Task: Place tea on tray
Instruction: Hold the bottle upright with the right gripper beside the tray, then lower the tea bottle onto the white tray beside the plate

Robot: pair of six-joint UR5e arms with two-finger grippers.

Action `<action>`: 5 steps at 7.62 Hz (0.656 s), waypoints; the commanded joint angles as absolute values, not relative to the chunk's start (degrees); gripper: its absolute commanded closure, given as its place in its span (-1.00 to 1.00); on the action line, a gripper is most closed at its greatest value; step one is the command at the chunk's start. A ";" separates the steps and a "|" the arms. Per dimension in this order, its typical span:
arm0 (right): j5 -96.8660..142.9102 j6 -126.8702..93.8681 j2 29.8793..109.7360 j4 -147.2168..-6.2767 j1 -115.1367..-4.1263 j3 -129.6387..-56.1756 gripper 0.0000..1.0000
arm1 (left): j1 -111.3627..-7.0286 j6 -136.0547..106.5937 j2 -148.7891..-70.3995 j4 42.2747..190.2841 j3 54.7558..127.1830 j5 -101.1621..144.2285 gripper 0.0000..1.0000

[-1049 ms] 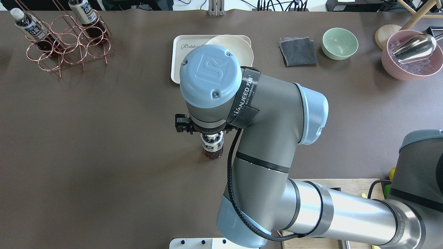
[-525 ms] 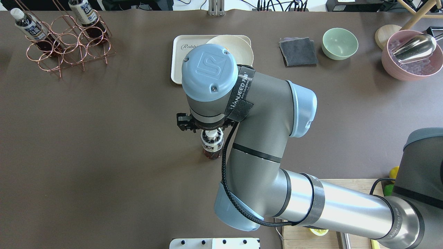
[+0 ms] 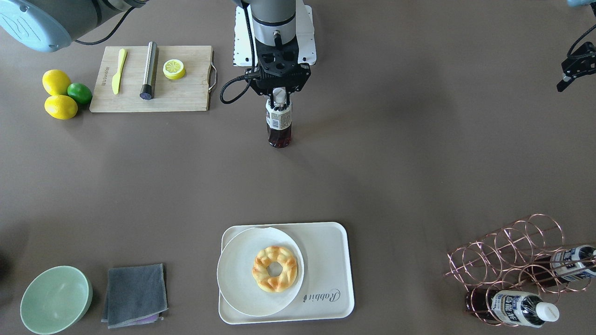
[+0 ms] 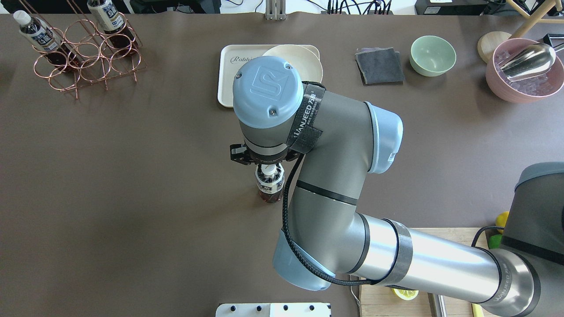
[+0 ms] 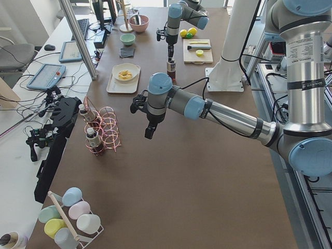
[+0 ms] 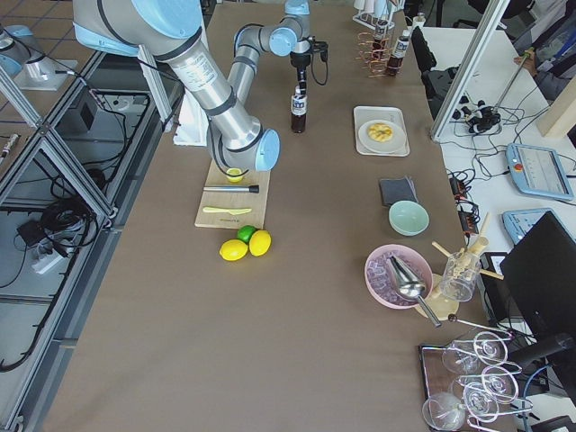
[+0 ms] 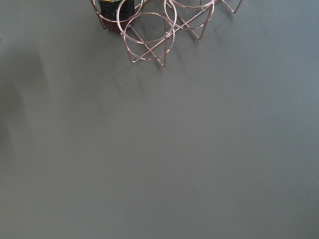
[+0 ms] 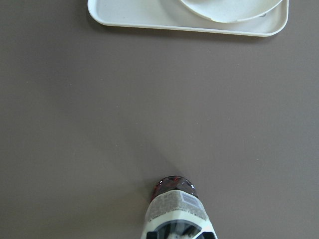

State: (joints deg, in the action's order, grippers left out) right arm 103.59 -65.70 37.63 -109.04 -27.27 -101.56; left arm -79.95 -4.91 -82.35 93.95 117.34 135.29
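Observation:
The tea (image 3: 279, 125) stands upright on the brown table near the robot's base, and also shows in the overhead view (image 4: 269, 187) and the right wrist view (image 8: 175, 204). My right gripper (image 3: 278, 100) comes straight down on it, fingers close on both sides of the white cap. The cream tray (image 3: 326, 260) with the word "Rabbit" lies well beyond the bottle, at the far middle (image 4: 229, 70). My left gripper (image 5: 149, 132) hangs above bare table next to the wire rack; I cannot tell whether it is open.
A copper wire rack (image 3: 512, 260) holds two more bottles. A round plate (image 3: 237, 274) with a doughnut covers the tray's one half. A cutting board (image 3: 186, 93), lemons, a green bowl (image 3: 56, 300), a grey cloth (image 3: 135, 295) and a pink bowl (image 4: 524, 83) lie around.
My right wrist has come down a little and shifted slightly toward the tray, so the cap now shows below it. The bottle has stayed in place.

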 commanded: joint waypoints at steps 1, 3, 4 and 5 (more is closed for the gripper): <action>104.06 -64.61 37.18 -109.68 -27.94 -101.34 1.00 | -80.07 -5.01 -82.61 93.95 116.81 137.01 -0.94; 107.38 -60.94 35.69 -112.05 -31.62 -101.52 1.00 | -80.16 -5.10 -82.53 93.96 116.63 137.11 -0.94; 108.36 -59.43 34.12 -111.89 -33.64 -100.03 1.00 | -80.16 -5.10 -82.53 93.96 116.54 137.11 -0.94; 109.41 -58.46 29.84 -111.36 -35.66 -94.28 1.00 | -80.16 -5.10 -82.44 93.96 116.63 137.11 -0.94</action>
